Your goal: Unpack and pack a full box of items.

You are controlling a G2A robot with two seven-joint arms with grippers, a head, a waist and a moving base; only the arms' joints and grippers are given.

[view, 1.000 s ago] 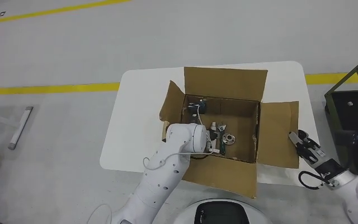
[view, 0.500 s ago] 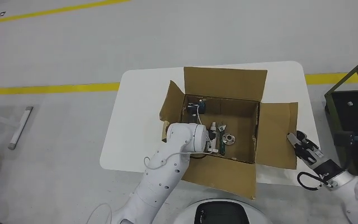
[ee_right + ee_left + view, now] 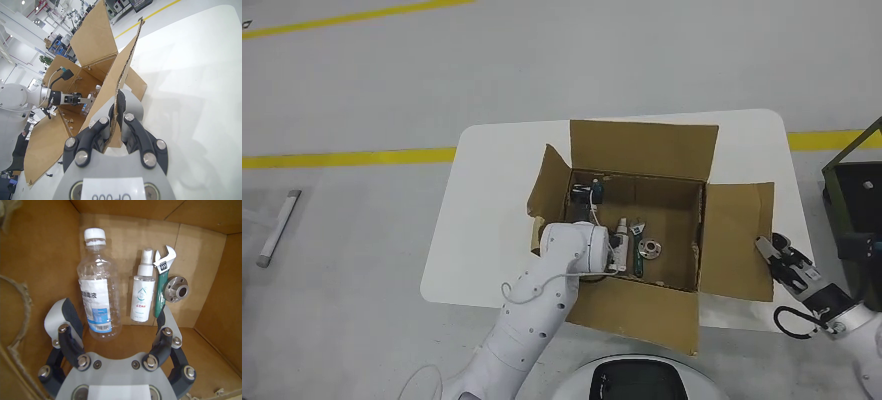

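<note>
My left claw (image 3: 115, 309) hangs open inside the cardboard box (image 3: 37, 256), fingers spread wide and gripping nothing. The clear plastic bottle (image 3: 98, 285) lies flat on the box floor just ahead, base toward my palm and white cap pointing away. Its long axis runs along my reach, so my fingers would close across its width (a handy line-up, I judge). Its wall looks thin, ribbed and easy to crush. Beside it lie a white spray bottle (image 3: 142, 294), a green-handled adjustable wrench (image 3: 160, 283) and a round steel flange (image 3: 176, 289) against the wrench. My right claw (image 3: 117, 106), well apart, is pinched on the corrugated side flap (image 3: 121, 62).
</note>
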